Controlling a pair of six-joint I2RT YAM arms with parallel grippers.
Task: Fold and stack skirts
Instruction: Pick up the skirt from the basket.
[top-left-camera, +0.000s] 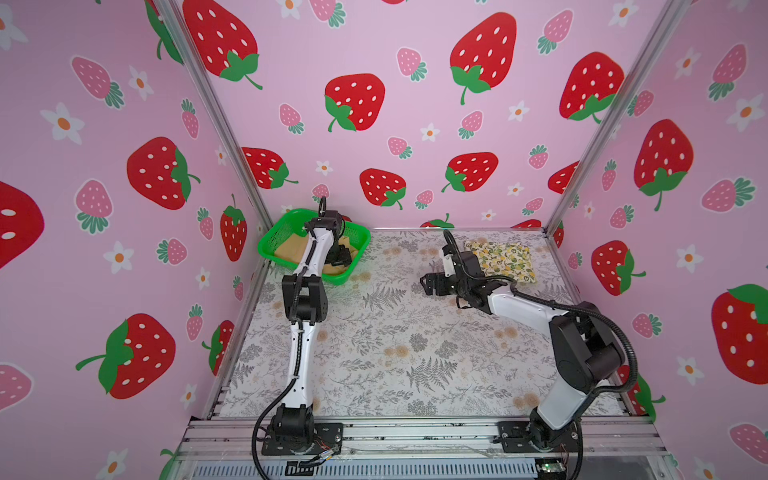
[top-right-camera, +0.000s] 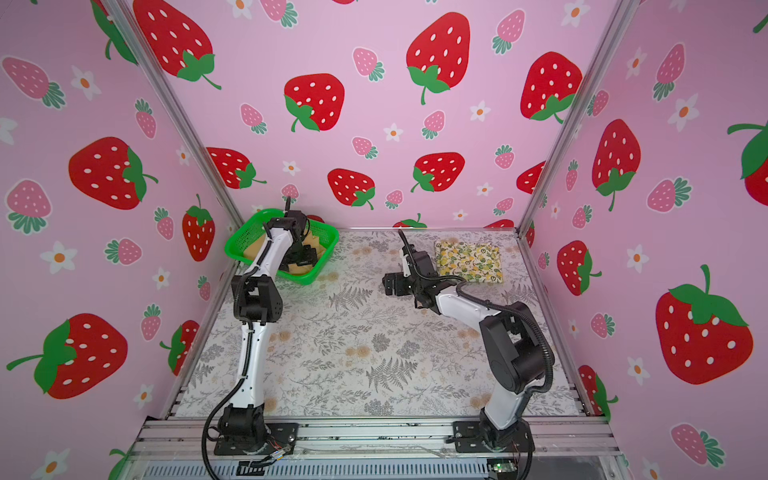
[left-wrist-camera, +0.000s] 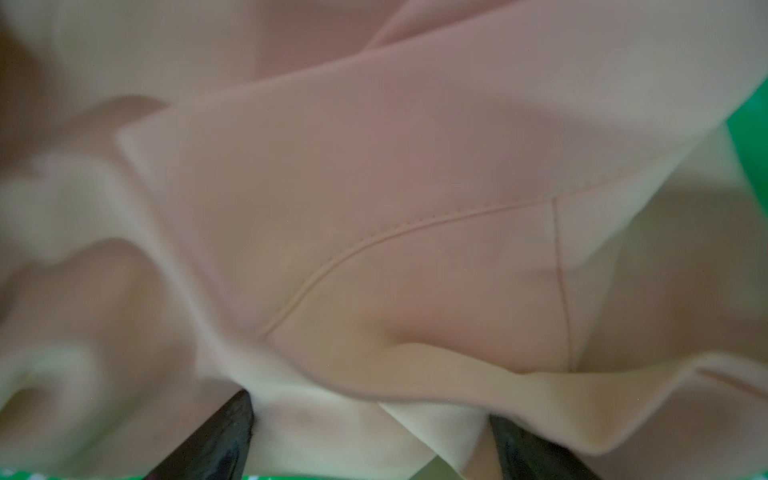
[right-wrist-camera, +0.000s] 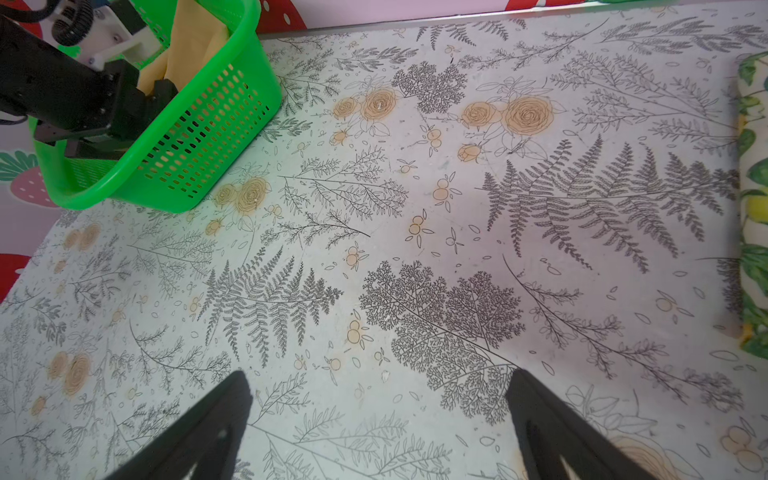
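A cream skirt (top-left-camera: 505, 262) (top-right-camera: 467, 262) printed with yellow lemons and green leaves lies folded into a neat, flat rectangle near the far right corner of the tabletop (top-left-camera: 395, 332). A plain mustard-tan skirt (top-left-camera: 286, 250) (left-wrist-camera: 374, 166) sits rumpled in loose folds inside a green mesh basket (right-wrist-camera: 208, 124) at the far left corner. A stitched seam (left-wrist-camera: 415, 224) curves across its upper layer.

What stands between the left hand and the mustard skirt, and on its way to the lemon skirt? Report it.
Nothing visible separates the left hand from the mustard skirt; its open jaws straddle the cloth inside the green basket. Onward, the basket's wall rings the skirt, and the right hand hovers open between basket and lemon skirt.
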